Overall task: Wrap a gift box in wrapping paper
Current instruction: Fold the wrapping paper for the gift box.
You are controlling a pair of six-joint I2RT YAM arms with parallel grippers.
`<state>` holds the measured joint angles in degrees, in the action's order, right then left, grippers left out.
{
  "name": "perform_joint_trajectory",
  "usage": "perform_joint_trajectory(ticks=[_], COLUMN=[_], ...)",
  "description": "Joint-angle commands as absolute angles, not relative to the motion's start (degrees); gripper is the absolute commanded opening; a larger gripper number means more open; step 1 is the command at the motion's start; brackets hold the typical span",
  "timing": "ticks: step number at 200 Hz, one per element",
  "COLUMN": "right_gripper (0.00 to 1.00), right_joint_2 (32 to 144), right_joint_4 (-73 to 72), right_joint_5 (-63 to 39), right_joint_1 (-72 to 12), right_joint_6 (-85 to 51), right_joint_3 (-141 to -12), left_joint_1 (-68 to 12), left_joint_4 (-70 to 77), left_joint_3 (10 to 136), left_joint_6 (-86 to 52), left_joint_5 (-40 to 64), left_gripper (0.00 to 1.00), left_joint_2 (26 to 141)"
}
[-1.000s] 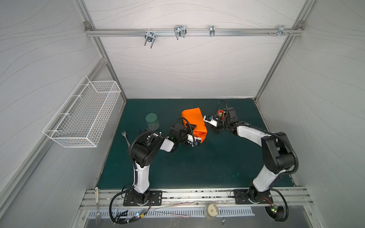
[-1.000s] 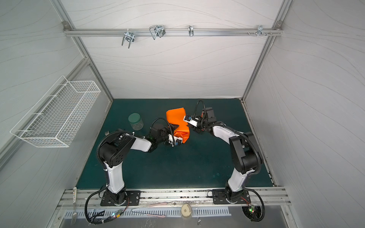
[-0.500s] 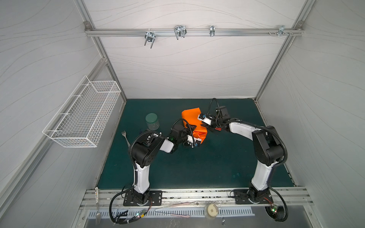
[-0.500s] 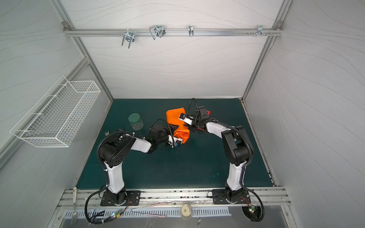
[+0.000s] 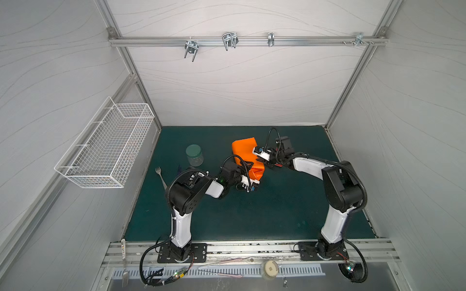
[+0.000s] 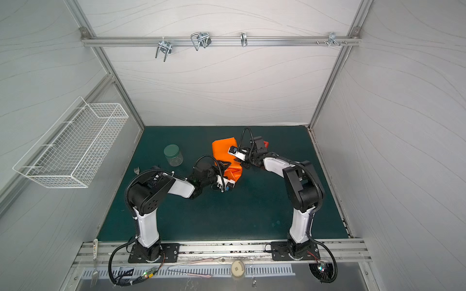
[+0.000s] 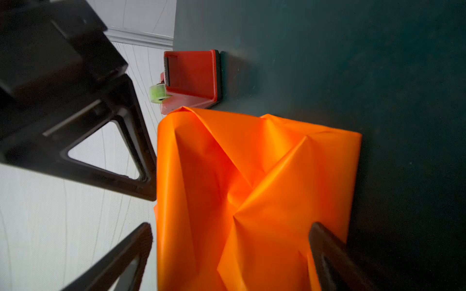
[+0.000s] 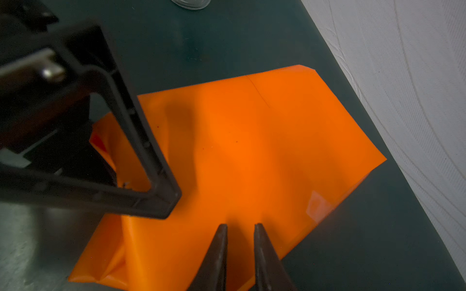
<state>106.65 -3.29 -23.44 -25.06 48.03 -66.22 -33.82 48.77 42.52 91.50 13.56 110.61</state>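
Two grippers met at a single orange parcel near the middle of the dark green mat (image 5: 252, 214). The wrapping paper (image 5: 243, 151) lay there creased into a blocky shape in both top views (image 6: 223, 148), flat-topped at its far part and gathered into angular folds at its near end. The gift box could not be seen in any view.

The left gripper (image 7: 230, 226) sat at the near end with its fingers (image 7: 327, 257) spread wide. One finger stood on either side, so the folded paper (image 7: 252, 176) lay between them. Whether they pressed on it could not be told.

The right gripper (image 8: 240, 226) reached in from the parcel's right side, just beside the left gripper (image 5: 253, 173). Its fingers (image 8: 219, 252) were drawn almost together over the smooth face of the sheet (image 8: 252, 151), with only a thin gap between them. Whether any paper was nipped there could not be told.

A red tape dispenser (image 7: 194, 75) stood just beside the parcel's far corner. A green-lidded jar (image 5: 194, 155) stood well apart to the left.
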Motion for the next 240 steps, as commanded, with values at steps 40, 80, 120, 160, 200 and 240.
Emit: perform_joint_trajectory(ticks=[40, 80, 120, 160, 200, 240], right_gripper=[0.21, 0.20, 0.19, 0.19, 0.19, 0.18], right_joint_2=[108.6, 108.7, 108.6, 108.6, 108.6, 108.7], right_joint_4=[3.9, 3.9, 3.9, 3.9, 3.9, 3.7], right_joint_5=[-20.8, -20.9, -21.0, -21.0, -20.8, -20.9], right_joint_1=[-25.2, -25.2, -25.2, -25.2, -25.2, -25.2], right_joint_6=[49.5, 49.6, 49.5, 49.6, 49.7, 49.6], right_joint_3=[-63.1, -62.9, -62.9, -62.9, -62.8, -62.9], left_joint_1=[-35.9, -37.3, -38.5, -39.1, -40.3, -41.4], left_joint_4=[50.7, 51.1, 50.0, 48.3, 47.6, 48.2], left_joint_3=[43.9, 44.6, 45.5, 44.5, 44.9, 44.6], left_joint_6=[96.1, 97.0, 95.5, 96.3, 95.2, 94.1], left_joint_5=[12.6, 12.0, 11.6, 14.2, 14.5, 14.2], left_gripper=[0.99, 0.99, 0.99, 0.99, 0.99, 0.99], left_joint_2=[112.6, 113.7, 114.2, 114.0, 114.3, 115.1])
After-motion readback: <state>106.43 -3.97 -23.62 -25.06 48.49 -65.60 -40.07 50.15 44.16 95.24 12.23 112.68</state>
